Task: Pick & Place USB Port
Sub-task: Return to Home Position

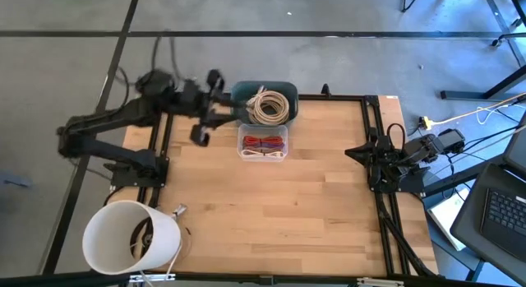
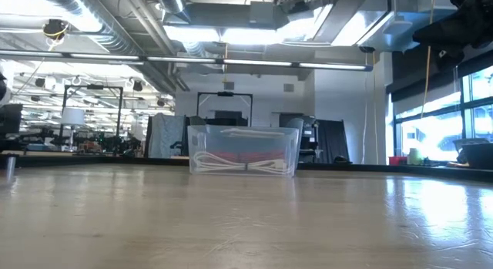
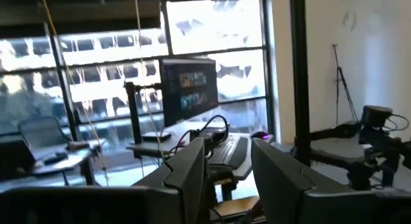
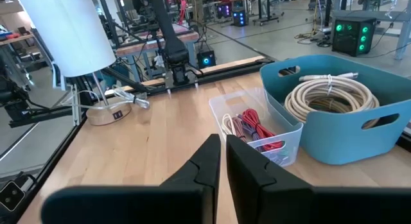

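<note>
I confirm charger cables [image 1: 263, 145], red and white, inside transparent bin [image 1: 242, 144] at table's far middle, touching blue bin [image 1: 283, 90] with beige coil [image 1: 269, 105]. Left gripper [image 1: 204, 108] aloft beside blue bin, fingers mostly closed. Right gripper [image 4: 222, 161] at right edge, fingers pressed together.

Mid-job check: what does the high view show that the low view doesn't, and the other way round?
Only the high view: the left gripper at the blue bin's left side, a coiled cable in that bin, and a white lamp. Only the low view: the room behind, with ceiling lights. Both: the clear bin with cables on the table, and the right gripper.
</note>
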Action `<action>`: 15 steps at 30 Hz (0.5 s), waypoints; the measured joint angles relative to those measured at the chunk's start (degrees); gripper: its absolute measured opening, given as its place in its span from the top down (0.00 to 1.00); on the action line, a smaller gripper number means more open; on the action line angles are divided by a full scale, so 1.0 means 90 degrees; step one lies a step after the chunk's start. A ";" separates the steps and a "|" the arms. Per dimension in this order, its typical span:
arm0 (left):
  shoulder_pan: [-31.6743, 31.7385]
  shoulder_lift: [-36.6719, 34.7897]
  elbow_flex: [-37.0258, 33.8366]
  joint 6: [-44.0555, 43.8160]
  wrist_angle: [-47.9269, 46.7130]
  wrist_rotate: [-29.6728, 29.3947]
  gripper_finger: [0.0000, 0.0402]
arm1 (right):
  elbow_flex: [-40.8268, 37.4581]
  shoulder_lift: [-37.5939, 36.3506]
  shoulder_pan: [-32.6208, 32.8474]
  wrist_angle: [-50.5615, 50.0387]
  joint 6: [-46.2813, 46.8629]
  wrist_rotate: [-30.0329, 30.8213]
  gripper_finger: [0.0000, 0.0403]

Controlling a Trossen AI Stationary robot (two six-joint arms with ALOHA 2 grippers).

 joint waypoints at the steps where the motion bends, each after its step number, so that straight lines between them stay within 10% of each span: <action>1: 0.0001 -0.0299 -0.0491 0.0028 0.0301 -0.0022 0.69 | 0.0000 0.0000 -0.0002 0.0000 0.0002 0.0000 0.93; 15: -0.0099 -0.2795 -0.6572 0.0078 0.4584 -0.0431 0.69 | 0.0000 0.0000 -0.0002 0.0000 -0.0010 0.0000 0.93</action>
